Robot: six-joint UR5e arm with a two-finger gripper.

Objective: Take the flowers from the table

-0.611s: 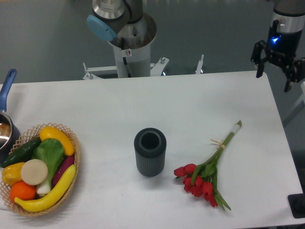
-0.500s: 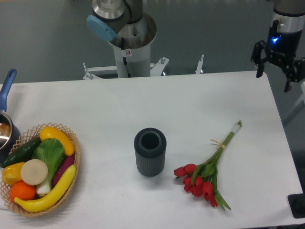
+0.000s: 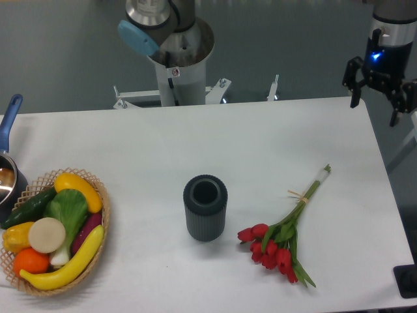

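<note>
The flowers (image 3: 281, 233), a small bunch of red tulips with long green stems tied with pale string, lie on the white table (image 3: 260, 143) at the right front, heads toward the front and stem ends pointing back right. My gripper (image 3: 375, 109) hangs at the far right, above the table's back right corner, well behind the flowers. Its two black fingers are spread apart with nothing between them.
A dark ribbed cylindrical vase (image 3: 205, 207) stands upright just left of the flowers. A wicker basket of vegetables (image 3: 55, 229) sits at the front left, with a pot with a blue handle (image 3: 9, 156) behind it. The arm's base (image 3: 176, 59) stands behind the table.
</note>
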